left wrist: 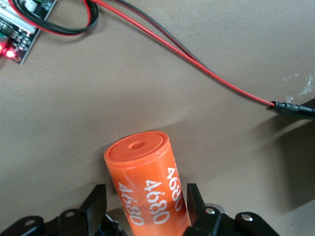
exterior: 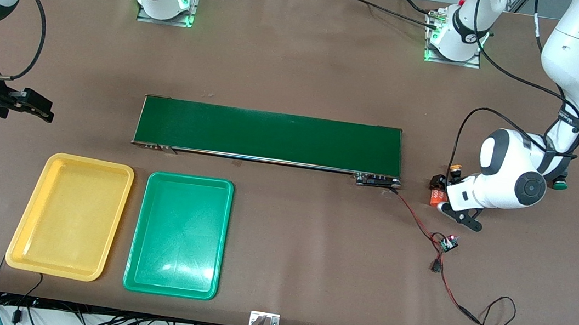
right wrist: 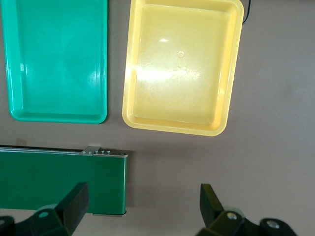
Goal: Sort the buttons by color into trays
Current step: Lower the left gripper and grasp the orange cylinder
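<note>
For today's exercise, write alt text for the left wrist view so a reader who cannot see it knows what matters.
An orange cylinder marked 4680 lies on the brown table between the two black fingers of the left claw, which are closing but not yet against its sides. A red and black cable crosses the table, and a small circuit board with a red light shows at the corner.

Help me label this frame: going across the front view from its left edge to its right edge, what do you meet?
Right gripper → shallow yellow plastic tray → shallow green plastic tray → long dark green conveyor belt → orange cylinder in the left gripper.
</note>
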`<state>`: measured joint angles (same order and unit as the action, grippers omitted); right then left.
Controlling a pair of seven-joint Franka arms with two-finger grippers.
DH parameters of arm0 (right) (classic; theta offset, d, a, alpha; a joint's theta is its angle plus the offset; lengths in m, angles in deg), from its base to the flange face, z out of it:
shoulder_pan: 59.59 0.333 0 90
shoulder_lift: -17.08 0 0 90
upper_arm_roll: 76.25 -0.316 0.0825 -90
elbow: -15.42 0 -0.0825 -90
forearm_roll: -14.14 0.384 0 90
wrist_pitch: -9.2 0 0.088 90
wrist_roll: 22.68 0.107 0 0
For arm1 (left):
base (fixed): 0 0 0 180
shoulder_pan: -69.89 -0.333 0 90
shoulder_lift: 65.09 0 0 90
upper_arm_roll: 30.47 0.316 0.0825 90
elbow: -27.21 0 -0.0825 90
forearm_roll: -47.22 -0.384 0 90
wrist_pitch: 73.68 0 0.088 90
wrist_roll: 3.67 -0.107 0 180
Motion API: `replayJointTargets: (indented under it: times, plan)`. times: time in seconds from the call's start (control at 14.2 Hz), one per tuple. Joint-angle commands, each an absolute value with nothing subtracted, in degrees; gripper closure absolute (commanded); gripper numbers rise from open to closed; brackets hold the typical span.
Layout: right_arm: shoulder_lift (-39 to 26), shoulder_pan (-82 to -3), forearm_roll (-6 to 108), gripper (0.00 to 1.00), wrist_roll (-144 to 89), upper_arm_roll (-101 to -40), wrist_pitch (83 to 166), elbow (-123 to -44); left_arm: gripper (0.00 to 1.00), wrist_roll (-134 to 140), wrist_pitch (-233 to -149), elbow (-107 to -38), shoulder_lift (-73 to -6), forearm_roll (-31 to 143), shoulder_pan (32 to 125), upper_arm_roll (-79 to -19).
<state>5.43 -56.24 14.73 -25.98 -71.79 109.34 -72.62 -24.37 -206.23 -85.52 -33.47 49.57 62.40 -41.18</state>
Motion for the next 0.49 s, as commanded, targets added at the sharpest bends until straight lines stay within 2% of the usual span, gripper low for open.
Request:
replayJointTargets:
  times: [0.0, 0.21, 0.28, 0.42]
  plan:
    - [5.39, -56.34, 15.63, 0.00, -26.11, -71.94, 108.87, -72.38, 0.37, -25.38, -207.18, -87.13, -34.06, 49.15, 61.62, -41.81]
    - [5.13, -56.60, 15.63, 0.00, -26.19, -71.94, 109.14, -72.30, 0.90, -24.86, -207.18, -88.54, -35.29, 49.59, 61.62, -41.81]
    - [5.13, -56.61, 15.63, 0.00, -26.11, -71.94, 109.22, -72.30, 1.00, -24.25, -206.92, -88.63, -35.90, 49.68, 61.62, -41.81]
    - [5.13, -56.34, 15.63, 0.00, -26.11, -71.94, 109.31, -72.21, 1.00, -23.63, -205.52, -88.80, -38.70, 49.59, 61.89, -41.90]
